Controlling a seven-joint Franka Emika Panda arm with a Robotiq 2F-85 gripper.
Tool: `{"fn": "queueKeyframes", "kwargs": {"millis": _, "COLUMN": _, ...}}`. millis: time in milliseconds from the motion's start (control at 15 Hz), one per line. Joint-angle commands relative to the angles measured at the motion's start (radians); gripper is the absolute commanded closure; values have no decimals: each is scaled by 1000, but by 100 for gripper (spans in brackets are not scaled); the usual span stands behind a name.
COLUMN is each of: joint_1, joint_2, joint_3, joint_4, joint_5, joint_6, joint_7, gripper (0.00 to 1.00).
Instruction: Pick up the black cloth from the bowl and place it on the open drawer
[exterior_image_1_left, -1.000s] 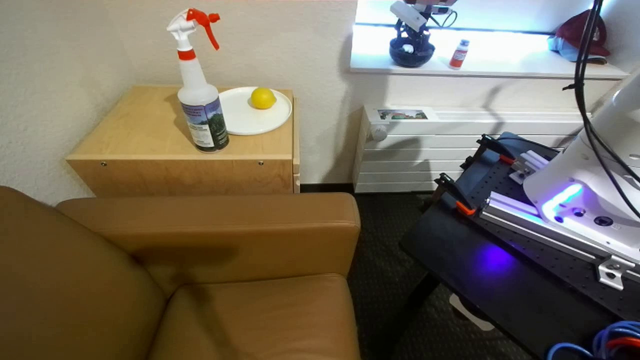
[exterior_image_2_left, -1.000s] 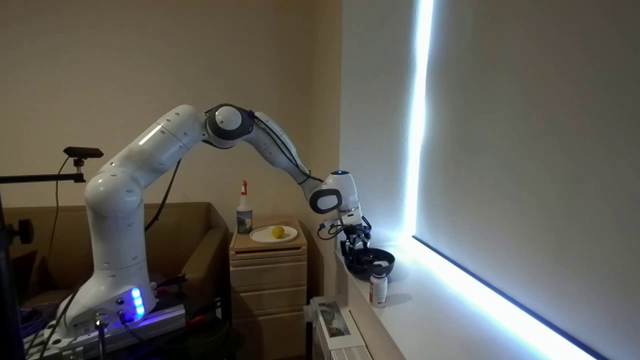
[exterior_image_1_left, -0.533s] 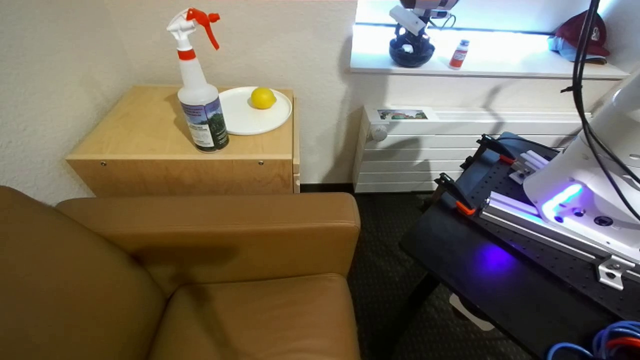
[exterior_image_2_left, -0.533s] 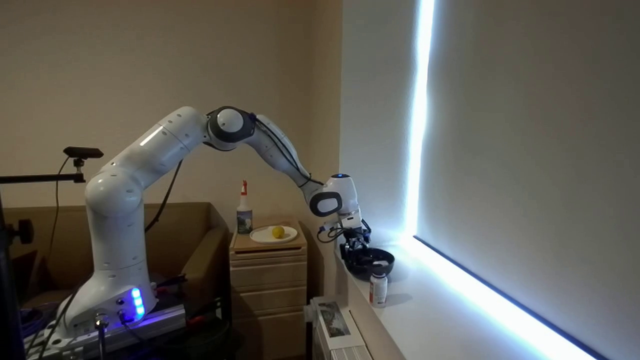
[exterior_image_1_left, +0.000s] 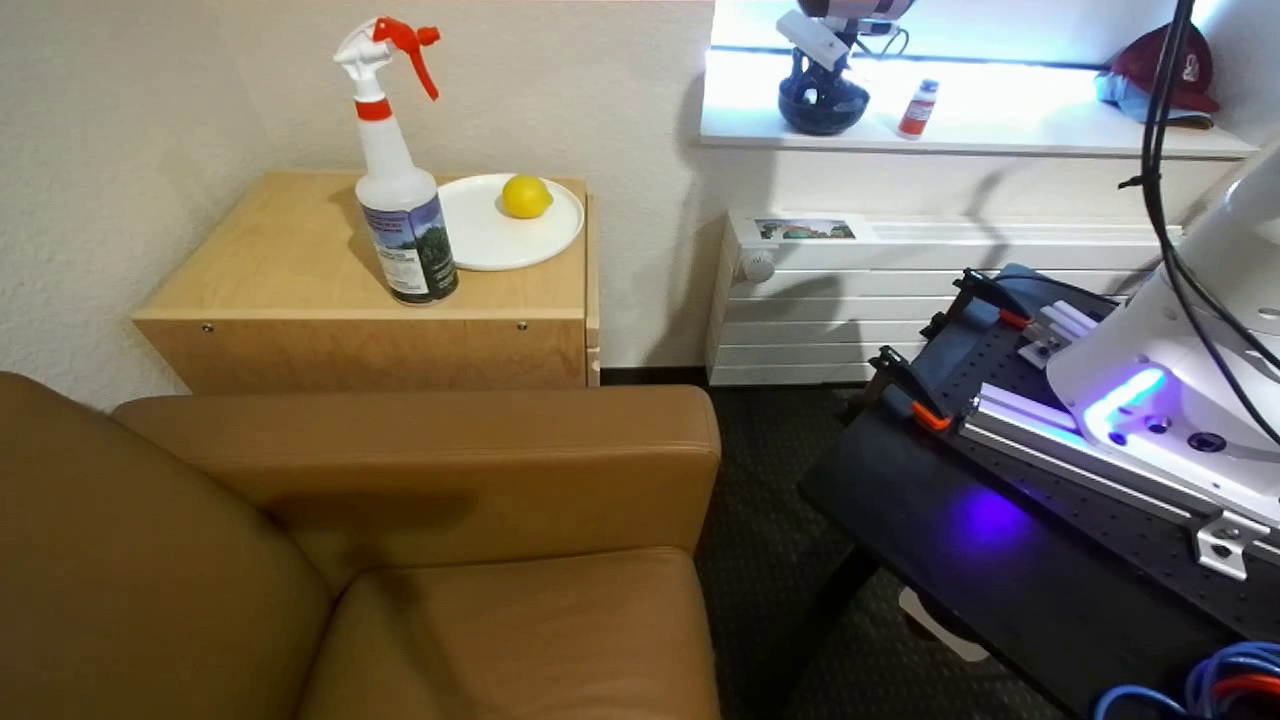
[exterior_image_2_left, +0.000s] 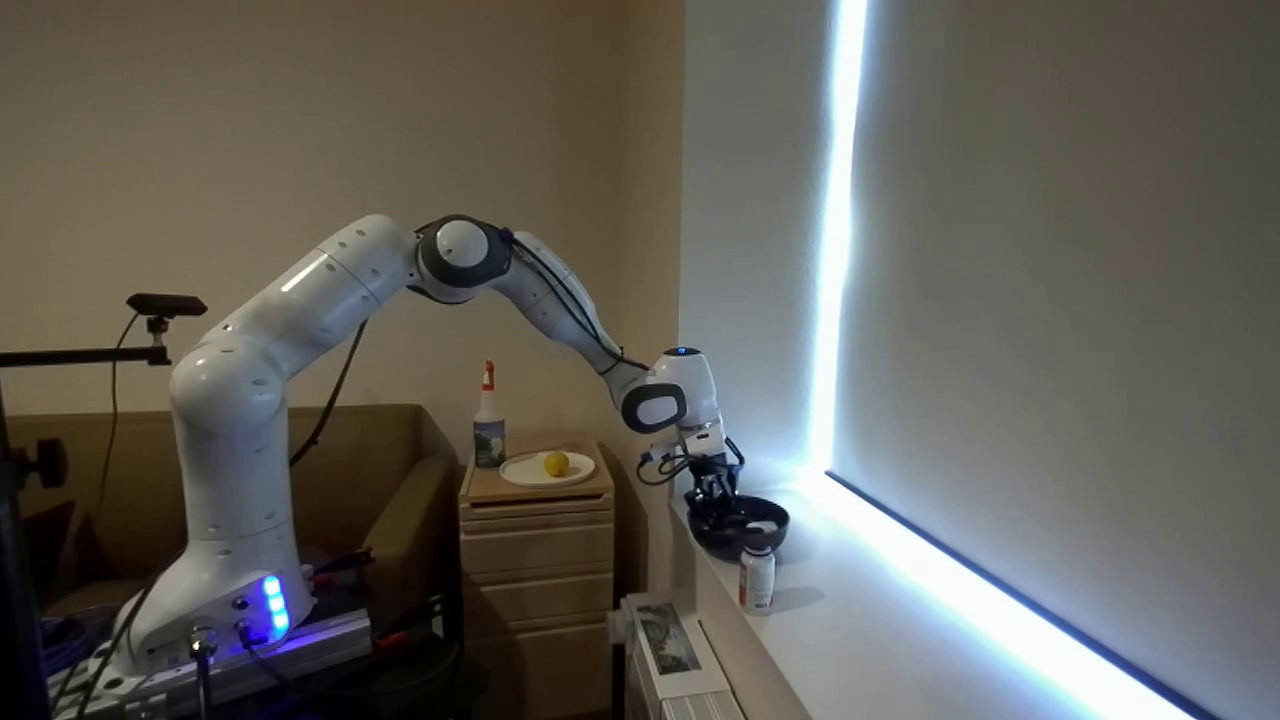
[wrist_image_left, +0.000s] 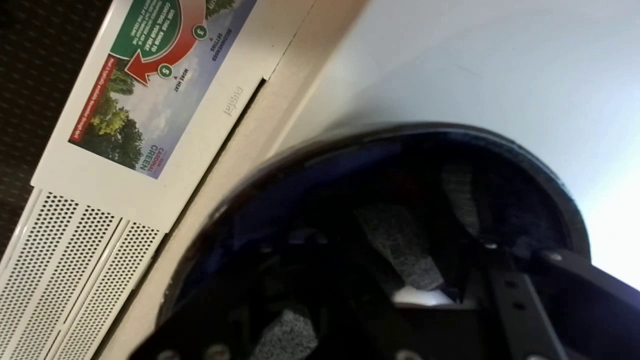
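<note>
Cloth (wrist_image_left: 400, 245), mottled dark grey, is lying in bowl (exterior_image_2_left: 718, 543) under tool (exterior_image_2_left: 714, 500); jaws half open and closing, can't tell whether it's gripping.

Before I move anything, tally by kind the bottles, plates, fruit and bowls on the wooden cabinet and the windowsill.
Bottles: 2 (spray bottle, small bottle)
Plates: 1 (white plate)
Fruit: 1 (lemon)
Bowls: 1 (black bowl)
Total: 5
</note>
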Motion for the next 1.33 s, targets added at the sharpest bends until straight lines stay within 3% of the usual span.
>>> {"fn": "queueKeyframes", "kwargs": {"millis": 0, "joint_1": -19, "joint_2": 9, "joint_3": 15, "joint_4": 22, "joint_5": 1, "joint_6": -17, "joint_7": 5, "gripper": 83}}
{"fn": "queueKeyframes", "kwargs": {"millis": 133, "joint_1": -21, "joint_2": 9, "joint_3": 15, "joint_4": 24, "joint_5": 1, "joint_6": -22, "joint_7": 7, "gripper": 98}}
{"fn": "queueKeyframes", "kwargs": {"millis": 267, "joint_1": -24, "joint_2": 5, "joint_3": 11, "joint_4": 28, "joint_5": 4, "joint_6": -33, "joint_7": 14, "gripper": 100}}
{"fn": "queueKeyframes", "kwargs": {"millis": 800, "joint_1": -158, "joint_2": -96, "joint_3": 80, "joint_4": 69, "joint_5": 95, "joint_6": -167, "joint_7": -34, "gripper": 98}}
{"fn": "queueKeyframes", "kwargs": {"millis": 1067, "joint_1": -236, "joint_2": -190, "joint_3": 146, "joint_4": 54, "joint_5": 181, "joint_6": -209, "joint_7": -180, "gripper": 98}}
{"fn": "queueKeyframes", "kwargs": {"millis": 1267, "joint_1": -283, "joint_2": -247, "joint_3": 168, "joint_4": 64, "joint_5": 231, "joint_6": -392, "joint_7": -324, "gripper": 98}}
